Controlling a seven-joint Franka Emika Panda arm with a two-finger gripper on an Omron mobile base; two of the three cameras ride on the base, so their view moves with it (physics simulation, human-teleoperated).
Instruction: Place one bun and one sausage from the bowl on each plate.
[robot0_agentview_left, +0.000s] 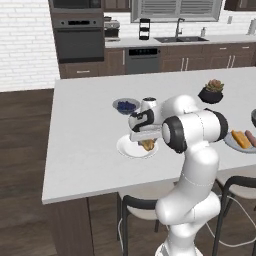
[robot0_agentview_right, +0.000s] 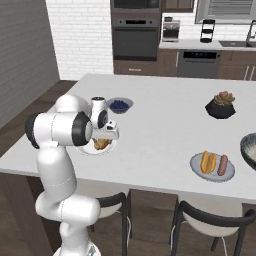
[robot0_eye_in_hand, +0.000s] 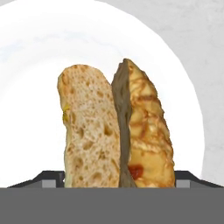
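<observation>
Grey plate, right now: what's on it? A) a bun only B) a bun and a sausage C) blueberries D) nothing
B: the grey plate near the island's front edge carries an orange bun and a reddish sausage lying side by side, while the blueberries sit in their own small bowl farther back.

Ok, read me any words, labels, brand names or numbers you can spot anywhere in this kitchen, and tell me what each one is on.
No readable text anywhere.
Wall oven control panel: small pale marks, too blurred to read.
Dishwasher panel: faint marks, too small to read.
White plate, bun, grey plate and succulent pot: no print or labels.
</observation>
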